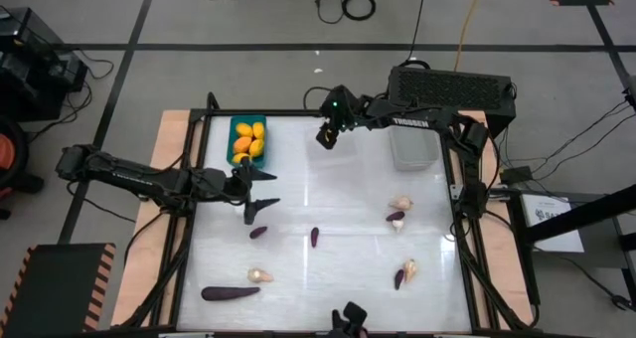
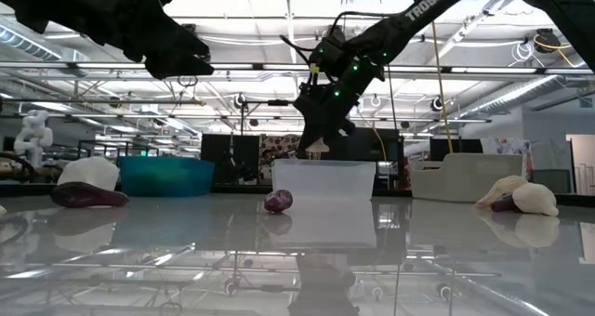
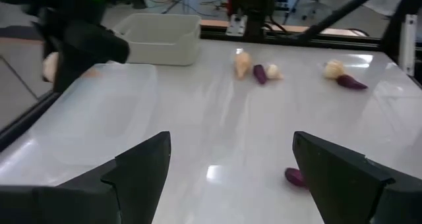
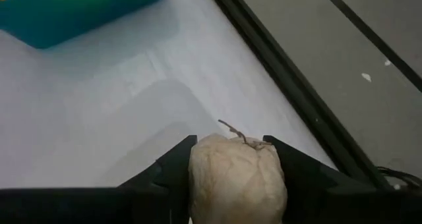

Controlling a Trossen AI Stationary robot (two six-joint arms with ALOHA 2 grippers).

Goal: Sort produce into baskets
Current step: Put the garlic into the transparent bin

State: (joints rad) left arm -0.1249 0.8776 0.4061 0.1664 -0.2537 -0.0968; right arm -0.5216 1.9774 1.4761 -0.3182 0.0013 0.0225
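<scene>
Right end effector [image 4: 237, 159] pinching pale cream garlic-like bulb [image 4: 238, 176] above clear near-invisible tray [image 4: 155, 128], near teal plastic bin [image 1: 247, 139]. Left end effector [image 3: 231, 178] spread above surface [image 1: 328, 229]. Tray edges hard to discern.

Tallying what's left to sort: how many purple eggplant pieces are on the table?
5: the long eggplant at the high view's lower left, two small eggplants mid-table, two right-hand eggplants beside garlic bulbs. More may be hidden.
</scene>
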